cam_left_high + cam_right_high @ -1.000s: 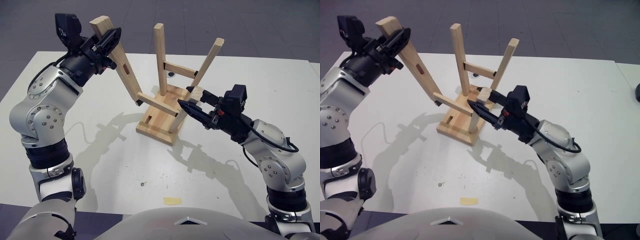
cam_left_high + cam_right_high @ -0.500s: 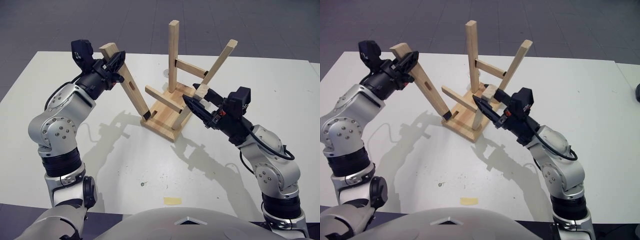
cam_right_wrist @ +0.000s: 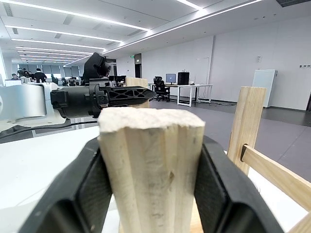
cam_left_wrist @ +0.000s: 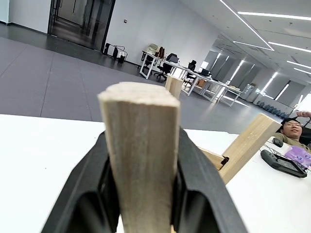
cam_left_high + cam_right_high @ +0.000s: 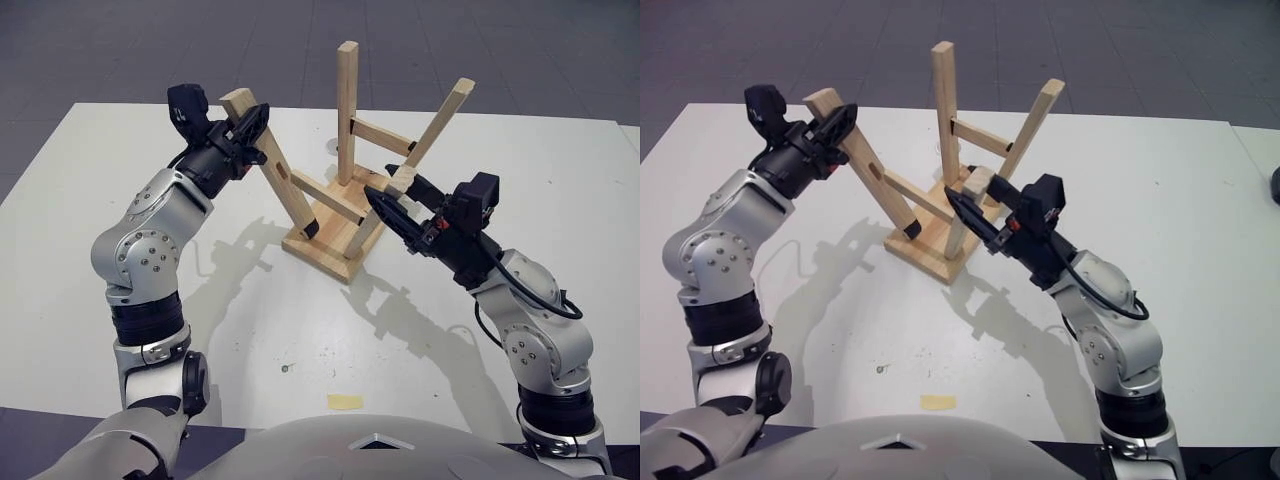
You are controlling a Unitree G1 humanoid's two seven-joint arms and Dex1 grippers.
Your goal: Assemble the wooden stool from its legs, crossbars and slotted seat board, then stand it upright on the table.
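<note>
Left eye view, yellow scrap (image 5: 345, 402) near table (image 5: 80, 260) edge, stool (image 5: 330, 252) beyond

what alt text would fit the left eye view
An upside-down wooden stool rests on its seat board on a white table, legs pointing up. The left gripper clamps the top of a leaning leg; the right gripper clamps a nearer leg.
</note>
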